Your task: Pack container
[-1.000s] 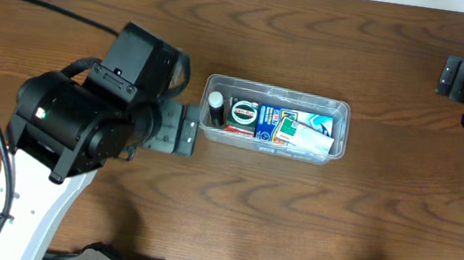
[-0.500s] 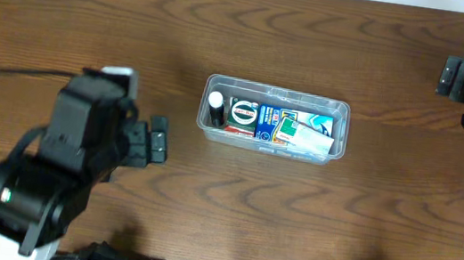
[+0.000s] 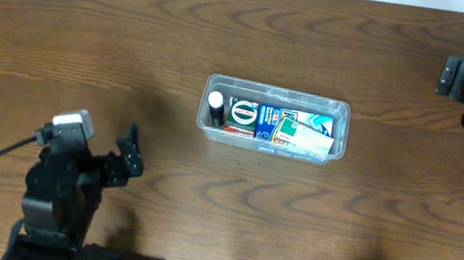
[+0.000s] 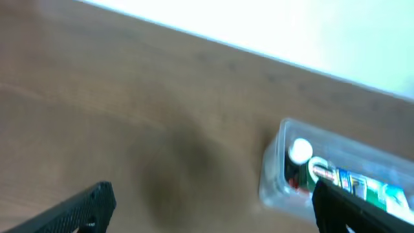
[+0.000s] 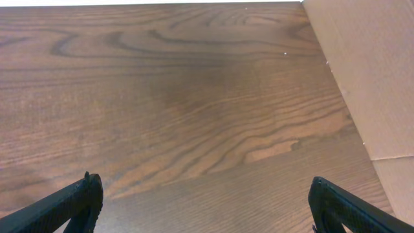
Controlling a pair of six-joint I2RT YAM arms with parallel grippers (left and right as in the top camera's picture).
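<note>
Fwd-right of left end effector [image 3: 132, 155]: container [image 3: 275, 87]

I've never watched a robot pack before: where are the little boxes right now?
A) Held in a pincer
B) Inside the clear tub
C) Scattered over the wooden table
B: the small boxes all lie together inside the clear tub.

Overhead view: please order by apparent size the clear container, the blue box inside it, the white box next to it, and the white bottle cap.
1. container
2. blue box and white box: they look similar and they overlap, so I do not rank them
3. white bottle cap
</note>
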